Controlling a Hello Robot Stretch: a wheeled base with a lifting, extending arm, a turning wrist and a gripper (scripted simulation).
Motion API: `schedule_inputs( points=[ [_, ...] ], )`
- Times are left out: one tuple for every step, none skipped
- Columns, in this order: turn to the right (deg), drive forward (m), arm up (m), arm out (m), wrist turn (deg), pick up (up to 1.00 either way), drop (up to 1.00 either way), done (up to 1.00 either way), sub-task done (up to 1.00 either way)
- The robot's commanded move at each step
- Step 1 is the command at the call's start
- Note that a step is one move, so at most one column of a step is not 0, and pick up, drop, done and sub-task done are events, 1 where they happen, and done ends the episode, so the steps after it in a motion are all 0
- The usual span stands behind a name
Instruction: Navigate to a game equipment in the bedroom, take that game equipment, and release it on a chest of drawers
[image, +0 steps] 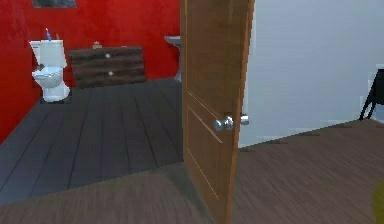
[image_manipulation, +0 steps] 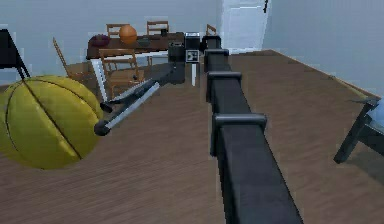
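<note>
Pick done, I judge: gripper (image_manipulation: 103, 120) carries the yellow ball (image_manipulation: 45, 120) at its finger end, 9 o'clock in the arm side view, seemingly off the floor | jaw width: cannot tell | left: the drop-off, perhaps the dark drawer unit (image: 108, 65) at 11 o'clock ahead, past the open door (image: 215, 90)

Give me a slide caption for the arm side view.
Arm stretched over wood floor, a yellow ball at its gripper; table, chairs and an orange ball beyond.

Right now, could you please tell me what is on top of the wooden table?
An orange ball rests on the table. The arm covers its right end, hiding anything there.
</note>
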Motion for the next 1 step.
schedule_inputs(
  points=[
    [0.0,0.00,0.00,0.00,-24.0,0.00,0.00,0.00,0.00]
  ],
)
